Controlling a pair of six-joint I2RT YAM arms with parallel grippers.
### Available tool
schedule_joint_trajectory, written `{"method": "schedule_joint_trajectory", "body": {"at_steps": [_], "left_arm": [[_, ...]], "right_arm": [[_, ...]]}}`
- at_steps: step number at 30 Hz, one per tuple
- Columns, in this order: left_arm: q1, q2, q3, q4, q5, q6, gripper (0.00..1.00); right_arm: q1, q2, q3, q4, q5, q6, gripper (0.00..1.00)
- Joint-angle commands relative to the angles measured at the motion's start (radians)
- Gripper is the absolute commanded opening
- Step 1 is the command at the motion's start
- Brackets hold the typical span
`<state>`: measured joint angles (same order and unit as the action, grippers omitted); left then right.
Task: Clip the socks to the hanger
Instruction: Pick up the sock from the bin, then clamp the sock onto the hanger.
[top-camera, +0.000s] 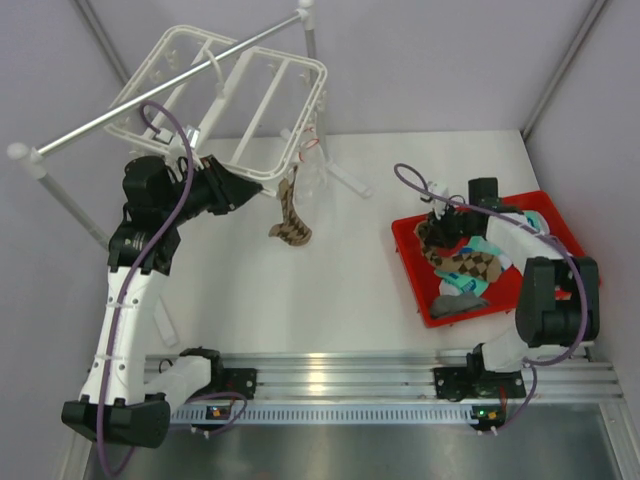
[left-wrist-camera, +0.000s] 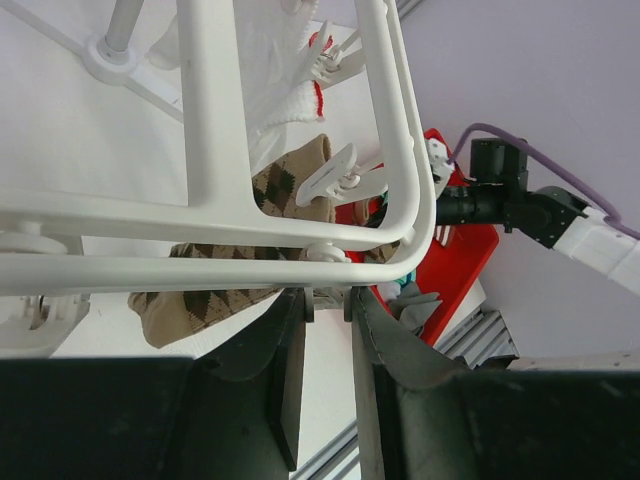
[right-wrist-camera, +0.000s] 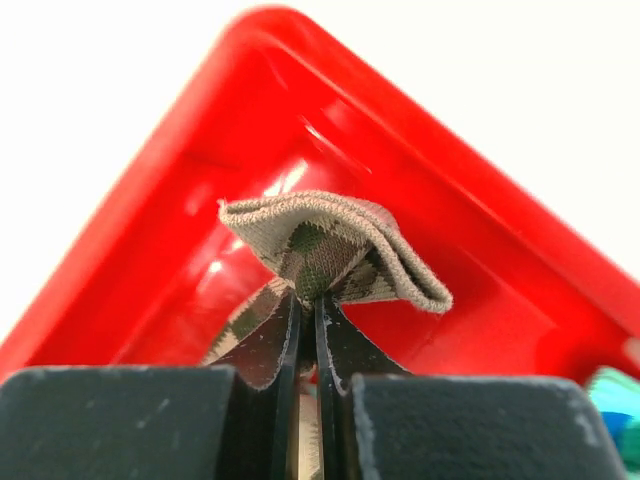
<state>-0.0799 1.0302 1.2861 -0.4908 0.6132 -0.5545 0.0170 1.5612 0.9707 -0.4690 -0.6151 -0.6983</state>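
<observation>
Right end effector (right-wrist-camera: 308, 310) pinches a checkered sock (right-wrist-camera: 330, 245) over the red tray (right-wrist-camera: 480, 230); left end effector (left-wrist-camera: 328, 300) at the hanger (left-wrist-camera: 215, 100), grip unclear.

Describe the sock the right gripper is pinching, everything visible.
The sock is brown-and-tan checkered, soft knit fabric with a plain tan hem. The right gripper is shut on a fold near that hem, so the cloth bunches into a small arch above it, while a strip trails down to its left. The sock sits over a corner of the red tray. It is not yet lifted clear of the tray floor.
</observation>
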Motion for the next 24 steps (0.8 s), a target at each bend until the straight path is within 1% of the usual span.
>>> {"method": "schedule_joint_trajectory", "body": {"at_steps": [1,2,6,7,9,10,12,13,15,18,19,21,24], "left_arm": [[0.003,-0.013,0.001,0.054,0.022,0.008,0.00],[0.003,-0.013,0.002,0.051,0.022,0.011,0.00],[0.003,-0.018,0.004,0.051,0.028,0.016,0.00],[0.003,-0.018,0.002,0.051,0.030,0.016,0.00],[0.003,-0.021,0.001,0.055,0.030,0.018,0.00],[0.003,-0.025,-0.002,0.055,0.028,0.021,0.00],[0.003,-0.027,-0.001,0.054,0.026,0.027,0.00],[0.003,-0.028,-0.001,0.054,0.023,0.030,0.00],[0.003,-0.027,0.004,0.051,0.023,0.041,0.00],[0.003,-0.030,0.005,0.051,0.028,0.059,0.00],[0.003,-0.030,0.005,0.049,0.030,0.068,0.00],[0.003,-0.036,0.004,0.044,0.033,0.077,0.00],[0.003,-0.036,0.007,0.034,0.042,0.105,0.00]], "right_arm": [[-0.008,-0.116,0.065,-0.068,-0.149,-0.066,0.00],[0.000,-0.147,0.075,-0.091,-0.153,-0.099,0.00],[0.060,-0.206,0.167,-0.258,-0.184,-0.116,0.00],[0.104,-0.217,0.198,-0.272,-0.187,-0.104,0.00],[0.164,-0.257,0.235,-0.278,-0.176,-0.028,0.00],[0.234,-0.269,0.246,-0.273,-0.152,0.040,0.00],[0.308,-0.289,0.278,-0.247,-0.130,0.115,0.00],[0.380,-0.290,0.295,-0.243,-0.108,0.155,0.00],[0.449,-0.274,0.353,-0.241,-0.091,0.247,0.00],[0.614,-0.230,0.434,-0.240,-0.031,0.345,0.00],[0.645,-0.216,0.457,-0.240,-0.014,0.374,0.00],[0.725,-0.159,0.531,-0.252,0.015,0.393,0.00],[0.797,-0.073,0.627,-0.263,0.044,0.416,0.00]]}}
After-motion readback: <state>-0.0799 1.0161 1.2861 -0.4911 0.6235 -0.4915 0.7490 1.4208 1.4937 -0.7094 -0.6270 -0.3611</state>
